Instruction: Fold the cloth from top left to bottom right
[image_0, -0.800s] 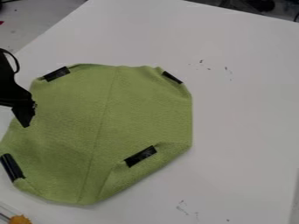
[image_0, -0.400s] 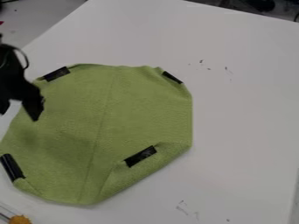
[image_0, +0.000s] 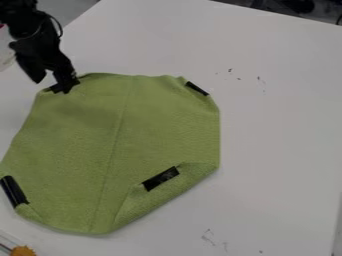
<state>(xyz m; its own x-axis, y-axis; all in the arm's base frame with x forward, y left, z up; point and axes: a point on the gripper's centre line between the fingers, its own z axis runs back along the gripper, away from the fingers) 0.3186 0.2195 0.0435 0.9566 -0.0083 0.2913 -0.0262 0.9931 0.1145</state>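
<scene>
Marking one corner, a black strip (image_0: 14, 191) sits lower left on the green cloth (image_0: 80, 140), spread many-sided over the white desk (image_0: 280, 125). At its upper-left corner hangs the pincer (image_0: 51, 87), fingers parted. The cloth's long axis slants from lower left to upper right; its lower-right corner points inward, folded over.

End effector (image_0: 51, 85) – now up by the cloth (image_0: 100, 135)'s top-left corner
</scene>
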